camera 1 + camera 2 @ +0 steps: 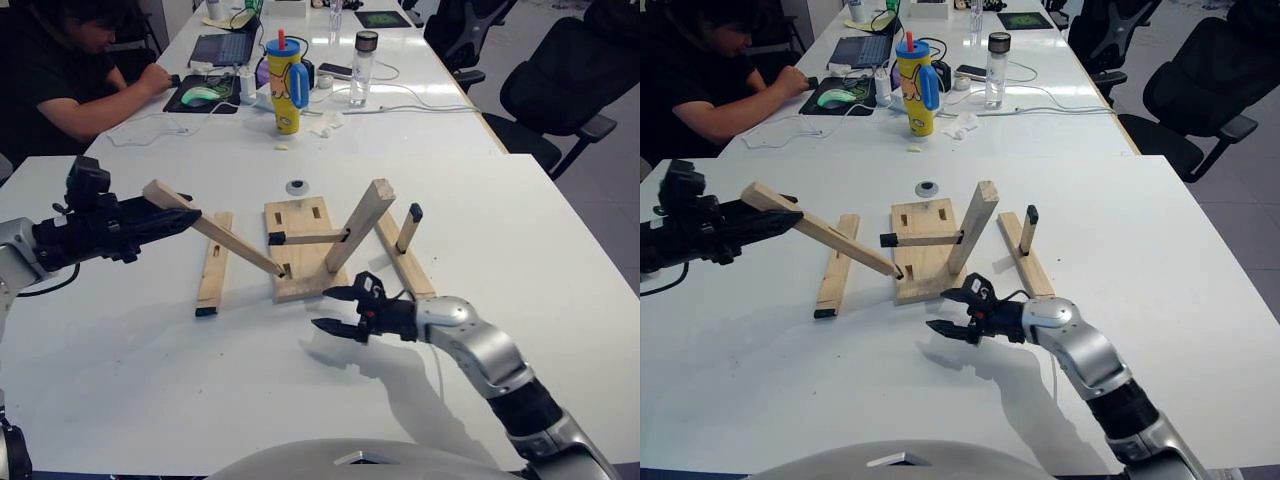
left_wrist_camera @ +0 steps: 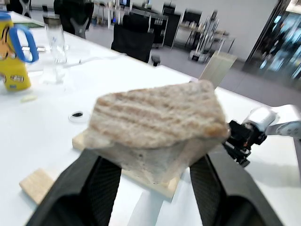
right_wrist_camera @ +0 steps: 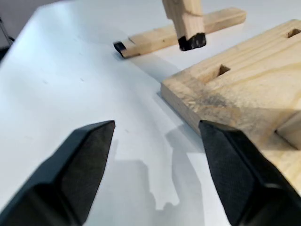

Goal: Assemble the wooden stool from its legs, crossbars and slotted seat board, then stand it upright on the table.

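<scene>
From the head we see the left tool [image 1: 150, 222] pinching the top of a pale square wooden leg [image 1: 225, 238], slanted so its black-capped foot aims at the flat slotted wooden seat board [image 1: 310, 283] on the white bench [image 1: 120, 340], beside a tilted wooden leg [image 1: 362, 222] standing in it with a thin wooden crossbar [image 1: 312, 238]. The left wrist view shows dark fingers [image 2: 96, 188] clamped either side of the leg's rough end, good for steering, we judge. The right wrist view has the right tool [image 3: 156, 125] spread and empty just off the board's corner, likely to steady it.
</scene>
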Controlling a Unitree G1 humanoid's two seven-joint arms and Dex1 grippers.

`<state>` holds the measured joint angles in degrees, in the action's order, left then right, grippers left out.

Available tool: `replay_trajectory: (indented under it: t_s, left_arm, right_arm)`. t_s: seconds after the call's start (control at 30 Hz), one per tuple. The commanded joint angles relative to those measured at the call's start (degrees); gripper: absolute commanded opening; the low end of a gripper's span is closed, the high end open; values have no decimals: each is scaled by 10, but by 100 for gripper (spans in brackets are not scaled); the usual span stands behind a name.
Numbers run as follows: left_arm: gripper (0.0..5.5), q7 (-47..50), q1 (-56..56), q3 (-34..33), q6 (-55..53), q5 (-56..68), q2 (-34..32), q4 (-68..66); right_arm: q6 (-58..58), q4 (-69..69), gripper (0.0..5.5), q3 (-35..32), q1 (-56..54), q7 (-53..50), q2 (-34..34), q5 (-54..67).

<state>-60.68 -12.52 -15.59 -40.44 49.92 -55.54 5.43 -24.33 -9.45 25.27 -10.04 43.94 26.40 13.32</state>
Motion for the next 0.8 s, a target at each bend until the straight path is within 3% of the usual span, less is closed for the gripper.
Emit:
replay_trajectory:
  t_s: [0.03, 0.27, 0.43, 0.6, 0.8]
  left_arm:
    - [202, -18, -19, 31, 27, -41, 13, -5]
    - [202, -27, -50, 34, 32, -57, 21, -10]
    - [202, -33, -65, 21, 19, -45, 22, -4]
    - [202, -32, -82, 18, 15, -39, 32, 0]
    - [202, -37, -84, 67, 39, -77, 62, -1]
  right_arm:
    - [39, 38, 331, 5, -31, -16, -29, -40]
    - [63, 70, 331, 10, -42, -24, -49, -86]
    - [9, 114, 331, 5, -50, -69, -71, -120]
    - [-49, 127, 331, 31, -41, -56, -52, -145]
    - [-56, 137, 331, 43, -42, -35, -37, -153]
